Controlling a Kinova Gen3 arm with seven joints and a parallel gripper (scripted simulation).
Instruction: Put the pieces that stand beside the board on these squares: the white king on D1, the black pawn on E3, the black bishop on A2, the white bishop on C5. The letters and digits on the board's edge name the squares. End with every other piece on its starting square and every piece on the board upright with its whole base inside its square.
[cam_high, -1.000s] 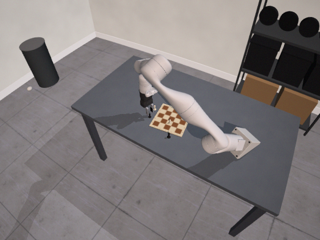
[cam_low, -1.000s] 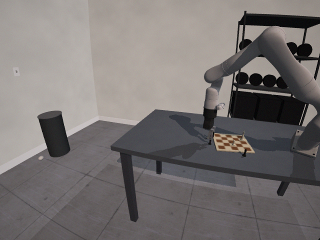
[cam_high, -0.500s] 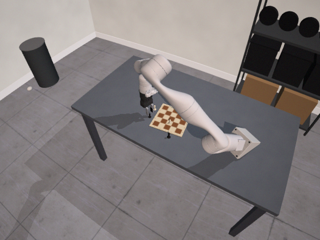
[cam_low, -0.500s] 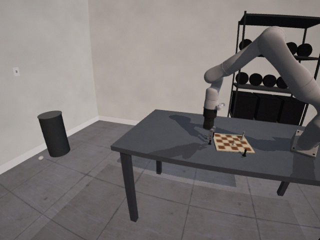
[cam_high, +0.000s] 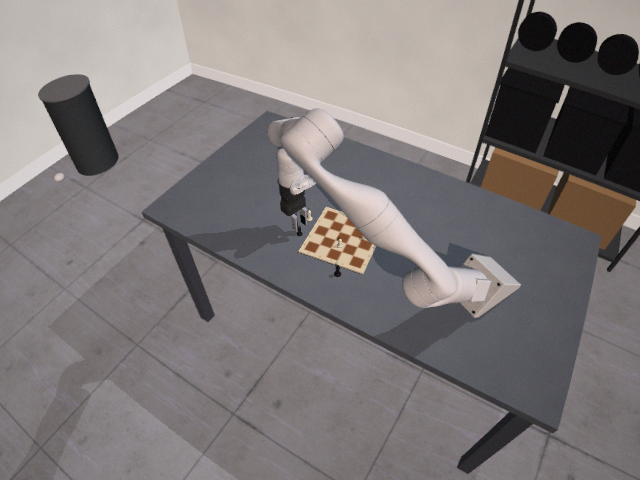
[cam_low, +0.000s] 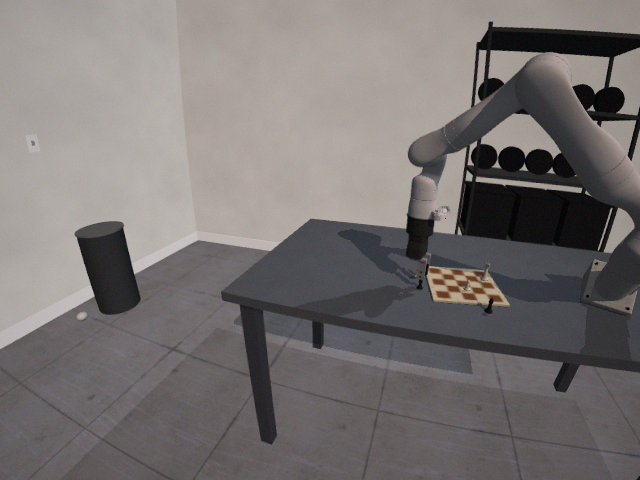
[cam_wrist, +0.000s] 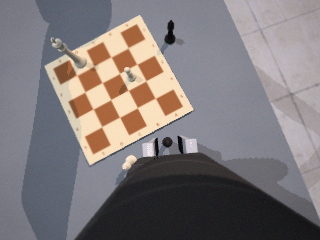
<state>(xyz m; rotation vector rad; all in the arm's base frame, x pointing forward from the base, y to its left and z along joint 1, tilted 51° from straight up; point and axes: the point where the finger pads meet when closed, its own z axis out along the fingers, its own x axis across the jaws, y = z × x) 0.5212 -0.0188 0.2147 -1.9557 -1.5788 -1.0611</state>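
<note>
The chessboard (cam_wrist: 117, 87) lies on the dark table. A small black pawn (cam_wrist: 167, 142) stands on the table just off the board's near edge. My gripper (cam_wrist: 168, 143) hangs straight above it, open, with one finger on each side of the pawn's head and small gaps between. In the top and exterior views the fingers (cam_high: 297, 222) stand just above the pawn (cam_high: 299, 233). A white piece (cam_wrist: 129, 161) stands on the table left of the fingers. The tall white king (cam_wrist: 67, 52) and a small white piece (cam_wrist: 130, 75) stand on the board. The black bishop (cam_wrist: 170, 32) stands off the right edge in the wrist view.
The table's edge runs close on the right in the wrist view, with floor beyond. The arm's base (cam_high: 488, 284) is bolted to the table beyond the board. A shelf rack (cam_high: 568, 103) stands behind the table and a dark bin (cam_high: 77, 124) stands on the floor.
</note>
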